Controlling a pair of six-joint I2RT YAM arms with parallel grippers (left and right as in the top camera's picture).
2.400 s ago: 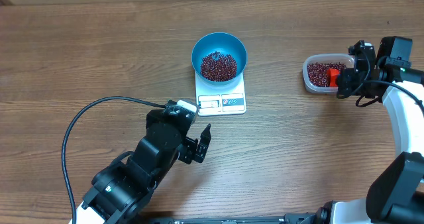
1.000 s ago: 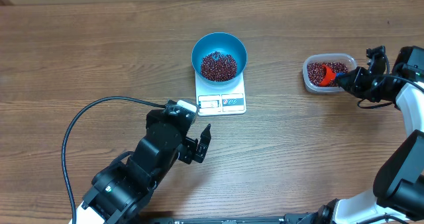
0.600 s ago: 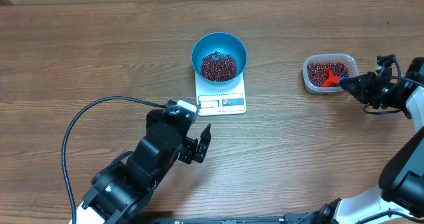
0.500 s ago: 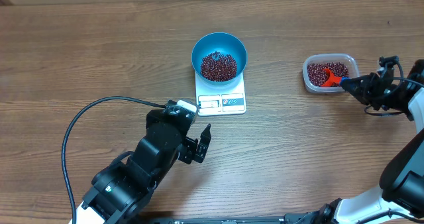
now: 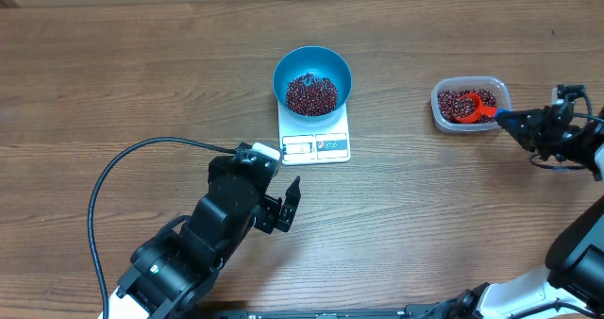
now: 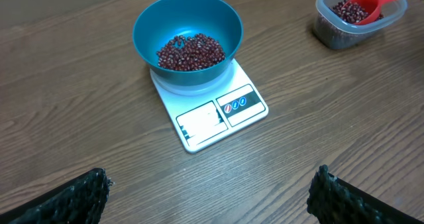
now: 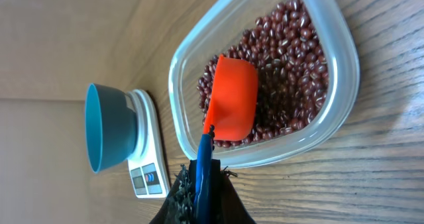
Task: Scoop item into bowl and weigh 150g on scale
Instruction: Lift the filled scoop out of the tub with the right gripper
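The bowl point(image 5: 312, 60) of beans point(image 5: 311, 93) sat on the 12 o'clock end of the scale point(image 5: 316, 142). The scale's long axis ran 12 to 6, with the display toward 6. The right gripper point(image 5: 508, 120) was pinching the handle of the scoop point(image 5: 469, 105). The scoop's cup lay in the tub point(image 5: 437, 109), at 3 o'clock from the bowl, and its handle pointed to 4. The left gripper point(image 5: 286, 208) was wide and held nothing, at 7 o'clock from the scale.

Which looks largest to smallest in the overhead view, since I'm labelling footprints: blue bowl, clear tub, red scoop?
1. blue bowl, though raised on the scale, nearer the camera.
2. clear tub, equally wide but shorter; close.
3. red scoop, clearly smallest.
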